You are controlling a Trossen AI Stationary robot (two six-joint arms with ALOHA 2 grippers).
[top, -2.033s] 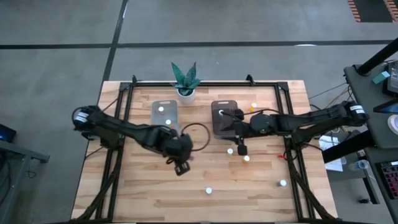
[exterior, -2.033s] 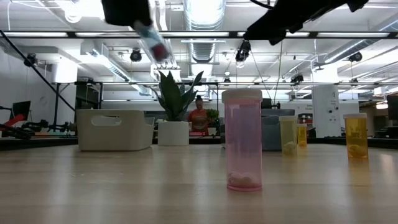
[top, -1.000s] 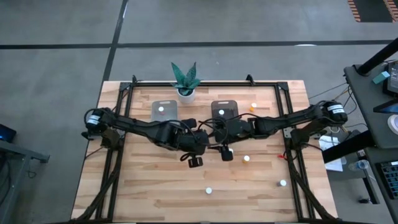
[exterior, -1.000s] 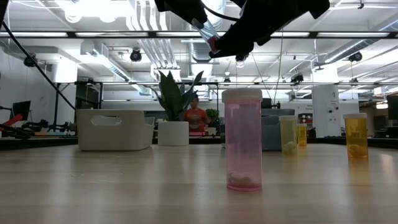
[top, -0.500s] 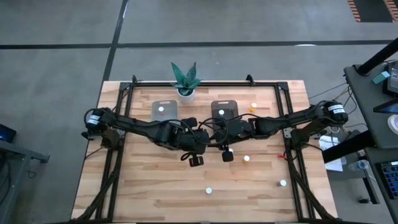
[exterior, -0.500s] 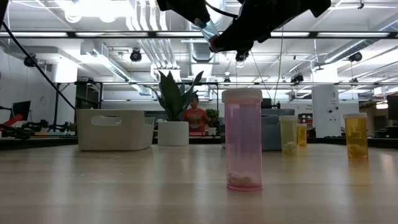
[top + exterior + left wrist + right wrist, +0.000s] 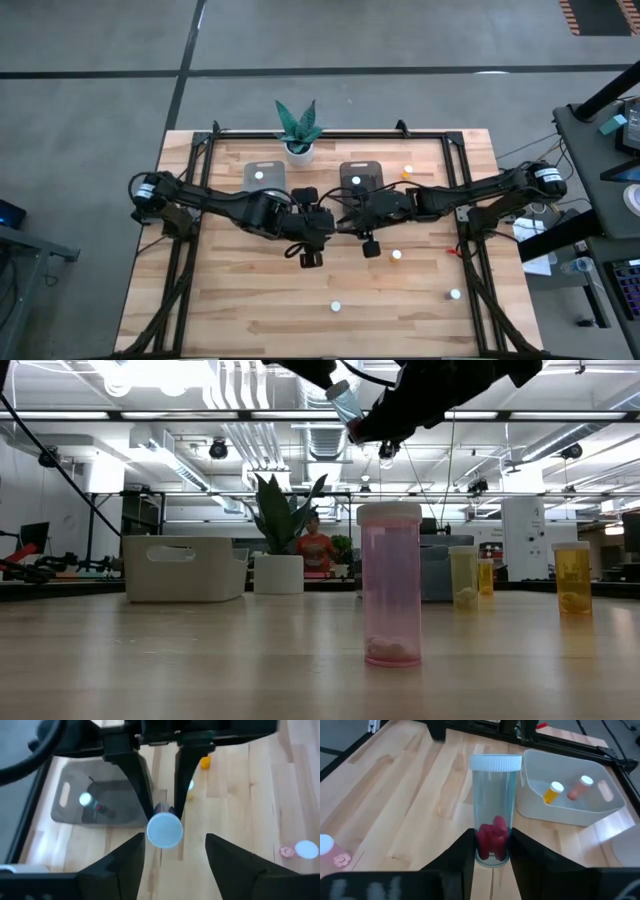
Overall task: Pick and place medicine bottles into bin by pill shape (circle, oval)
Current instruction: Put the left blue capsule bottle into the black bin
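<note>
A clear medicine bottle (image 7: 493, 815) with a white cap and red pills is held high over the table's middle by my right gripper (image 7: 491, 856), which is shut on it. It also shows in the low view (image 7: 347, 402). My left gripper (image 7: 175, 845) is open and faces it from the table's left. The bottle's cap (image 7: 164, 830) stands just before the gap between the left fingers, apart from them. The pale bin (image 7: 265, 180) and the dark grey bin (image 7: 360, 180) stand at the back middle. My right gripper pinches the bottle's bottom end (image 7: 492, 851) between its two fingers, coming from the table's right, with the bottle running on along the fingers. The bottle is lifted clear of the table. It is tilted, its cap end (image 7: 341, 390) higher and toward my left gripper.
The pale bin (image 7: 570, 795) holds two bottles and the dark bin (image 7: 95, 805) holds one. A pink bottle (image 7: 390, 585) stands near the front, and others stand at the right (image 7: 397, 254) (image 7: 455, 294) (image 7: 407, 172). A potted plant (image 7: 298, 130) stands at the far edge.
Both grippers have stayed close together over the table's middle. The bottle between them has gone a little up and toward the table's right, still tilted with its cap end up.
</note>
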